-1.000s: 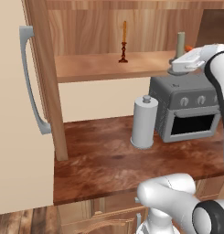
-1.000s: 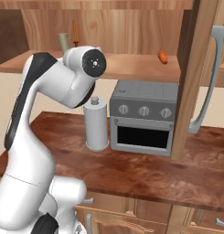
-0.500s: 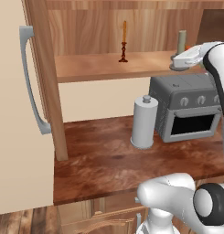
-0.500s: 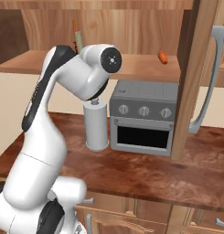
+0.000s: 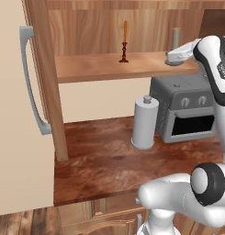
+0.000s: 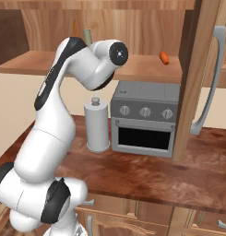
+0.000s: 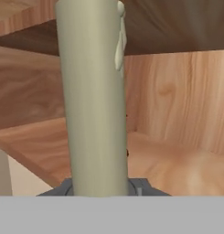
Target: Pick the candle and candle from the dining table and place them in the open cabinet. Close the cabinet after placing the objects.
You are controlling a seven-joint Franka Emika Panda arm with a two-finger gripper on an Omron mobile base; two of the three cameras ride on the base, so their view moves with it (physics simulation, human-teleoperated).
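tool (image 5: pixel 174 58) pinches beige candle (image 7: pixel 93 98) upright in the air at cabinet shelf (image 5: pixel 95 69), above glossy wood counter (image 5: pixel 104 160).

The beige candle (image 7: pixel 93 98) is held upright and very close, spanning the view from top to bottom, with a wax drip on its upper right side. Its grey base (image 7: pixel 143 187) is held up by the gripper at the wooden cabinet shelf (image 7: pixel 177 164). The cabinet's wood-grain back panel (image 7: pixel 177 98) rises behind it.
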